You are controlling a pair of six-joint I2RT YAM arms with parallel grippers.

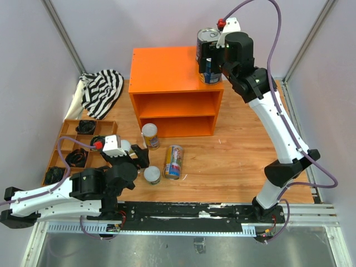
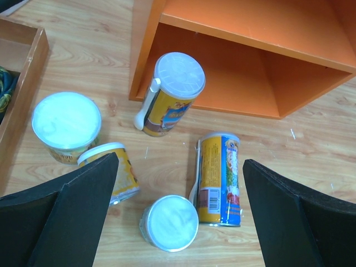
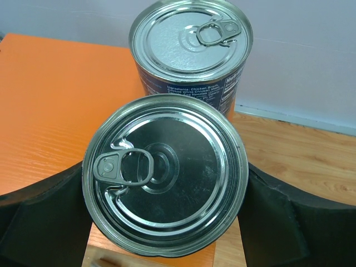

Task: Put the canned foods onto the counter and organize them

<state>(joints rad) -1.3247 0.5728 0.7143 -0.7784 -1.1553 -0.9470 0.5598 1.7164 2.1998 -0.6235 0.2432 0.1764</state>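
The orange counter (image 1: 167, 69) stands at the back. My right gripper (image 1: 213, 62) is shut on a wide blue-labelled can (image 3: 165, 175) at the right front corner of its top (image 3: 50, 105), just in front of a second wide can (image 3: 191, 47) standing there. I cannot tell if the held can touches the top. My left gripper (image 2: 178, 219) is open and empty over the floor cans. A small white-lidded can (image 2: 168, 222) sits well below its fingers (image 2: 72, 217), with two more small cans (image 2: 67, 127) (image 2: 114, 172) to the left. One slim can (image 2: 172, 92) stands upright and one (image 2: 218, 178) lies flat.
A brown compartmented tray (image 1: 60, 146) with dark items sits at the left. A striped cloth (image 1: 103, 89) lies at the back left. The counter's inner shelf (image 1: 177, 114) is open to the front. A metal rail (image 1: 194, 214) runs along the near edge.
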